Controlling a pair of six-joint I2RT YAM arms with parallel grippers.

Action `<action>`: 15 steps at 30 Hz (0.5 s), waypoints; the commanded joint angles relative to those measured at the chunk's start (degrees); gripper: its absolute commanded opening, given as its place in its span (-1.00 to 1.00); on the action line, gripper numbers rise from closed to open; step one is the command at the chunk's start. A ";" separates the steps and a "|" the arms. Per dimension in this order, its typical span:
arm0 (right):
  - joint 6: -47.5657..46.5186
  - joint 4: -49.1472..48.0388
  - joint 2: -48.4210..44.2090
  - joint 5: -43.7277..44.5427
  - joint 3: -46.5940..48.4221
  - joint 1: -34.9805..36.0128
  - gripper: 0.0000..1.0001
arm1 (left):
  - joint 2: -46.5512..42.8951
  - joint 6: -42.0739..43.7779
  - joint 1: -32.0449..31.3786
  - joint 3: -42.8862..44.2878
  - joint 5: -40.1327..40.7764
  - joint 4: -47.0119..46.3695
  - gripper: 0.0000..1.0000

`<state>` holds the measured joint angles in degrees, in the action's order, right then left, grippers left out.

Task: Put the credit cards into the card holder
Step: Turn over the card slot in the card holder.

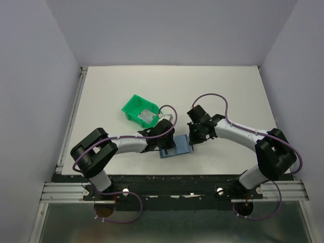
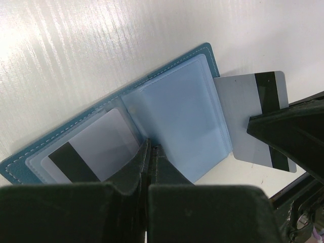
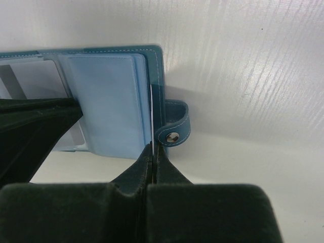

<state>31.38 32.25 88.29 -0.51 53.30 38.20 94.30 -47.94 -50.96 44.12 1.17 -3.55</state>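
The card holder (image 1: 176,149) lies open, its lighter inside facing up, on the white table (image 1: 228,91) near the 6 o'clock edge, between the two arms. The left pincer (image 2: 151,151), fingers pressed together, rests its tip on the clear sleeves near the fold of the holder. A first credit card (image 2: 96,144) sits inside the sleeve on the 9 o'clock side of that fold, its dark stripe showing through the plastic. The right pincer (image 3: 153,150) is pinching a second credit card (image 2: 243,114) by its outer end. This card meets the holder's 3 o'clock edge, and from the right wrist it appears edge-on as a thin white line between the sleeve stack and the blue cover. It is still almost wholly outside the holder. The closing strap with its stud (image 3: 172,136) projects just beside the line at 3 o'clock. A green bin (image 1: 132,104) stands at 10 o'clock from the holder, apart from it, with something flat and grey inside.
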 commanded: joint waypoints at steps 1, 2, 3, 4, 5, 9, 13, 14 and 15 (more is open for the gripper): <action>-0.97 0.01 0.92 1.74 -1.27 0.04 -0.99 | 2.47 0.92 -0.11 -1.14 -1.08 6.36 -1.00; -0.79 0.01 1.00 1.92 -1.44 0.04 -0.99 | 2.03 1.01 -0.11 -1.05 -0.82 6.71 -1.00; -0.79 -0.08 1.09 2.09 -1.62 -0.05 -0.99 | 1.24 1.10 -0.11 -0.96 -0.82 6.98 -1.00; -0.70 -0.08 1.18 2.27 -1.79 0.04 -0.99 | 0.45 1.01 -0.11 -0.79 -0.47 7.50 -1.00; -0.70 -0.08 1.27 2.45 -1.88 -0.05 -0.99 | -0.60 1.27 -0.11 -0.70 -0.03 7.94 -1.00; -0.53 -0.26 1.71 2.62 -2.32 0.04 -0.99 | -4.91 1.54 -0.11 -0.09 1.20 9.09 -1.00; -0.35 -0.26 1.71 2.53 -2.67 -0.05 -0.99 | -7.64 1.63 -0.11 0.27 1.03 6.38 -1.00; -0.18 -0.34 1.71 2.54 -2.76 -0.05 -0.99 | -7.90 1.71 -0.19 0.44 0.77 5.32 -1.00; -0.17 -0.35 1.71 2.45 -2.67 0.04 -0.99 | -7.82 1.97 -0.19 0.62 0.16 4.00 -1.00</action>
<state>31.42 31.38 88.40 -0.27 52.73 38.20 88.75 -47.33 -51.00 44.18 1.30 2.42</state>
